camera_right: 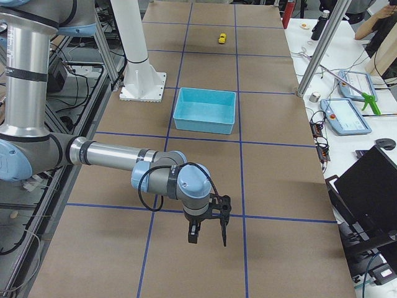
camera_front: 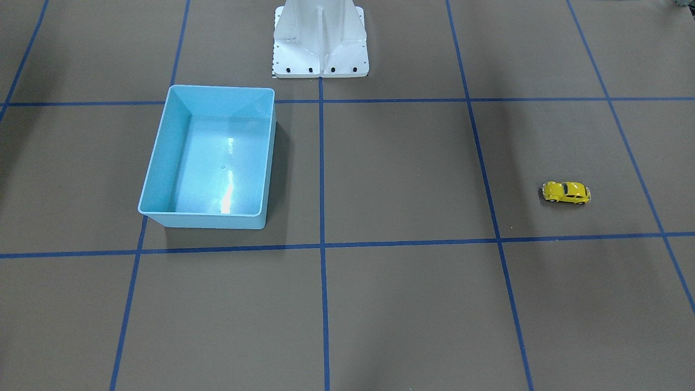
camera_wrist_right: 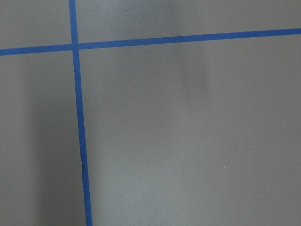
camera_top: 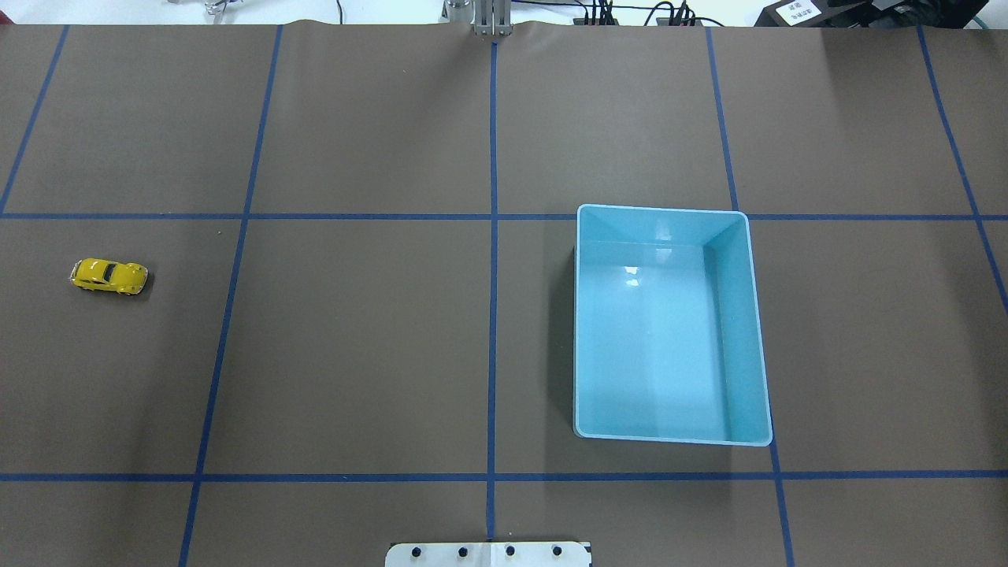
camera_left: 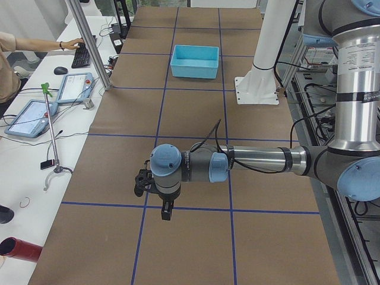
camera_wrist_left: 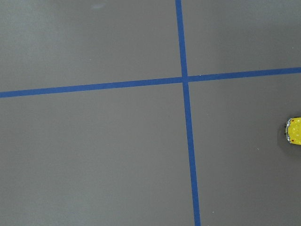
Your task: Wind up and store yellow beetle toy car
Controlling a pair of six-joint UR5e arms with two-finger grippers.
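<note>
The yellow beetle toy car (camera_front: 566, 192) stands on its wheels on the brown table, alone near the robot's left end (camera_top: 109, 276). It shows small and far in the exterior right view (camera_right: 221, 38), and its edge shows at the right border of the left wrist view (camera_wrist_left: 295, 131). The light-blue bin (camera_top: 744, 331) is empty and sits on the right half (camera_front: 157, 163). The left gripper (camera_left: 153, 199) hangs above the table's left end. The right gripper (camera_right: 208, 237) hangs above the right end. Each shows only in a side view; the right one is wide open, but I cannot tell whether the left one is open or shut.
The white robot pedestal (camera_front: 320, 38) stands at the table's middle on the robot's side. Blue tape lines (camera_top: 493, 236) divide the brown surface into squares. Operators' desks with tablets (camera_left: 32, 116) and a laptop (camera_right: 372, 198) line the far side.
</note>
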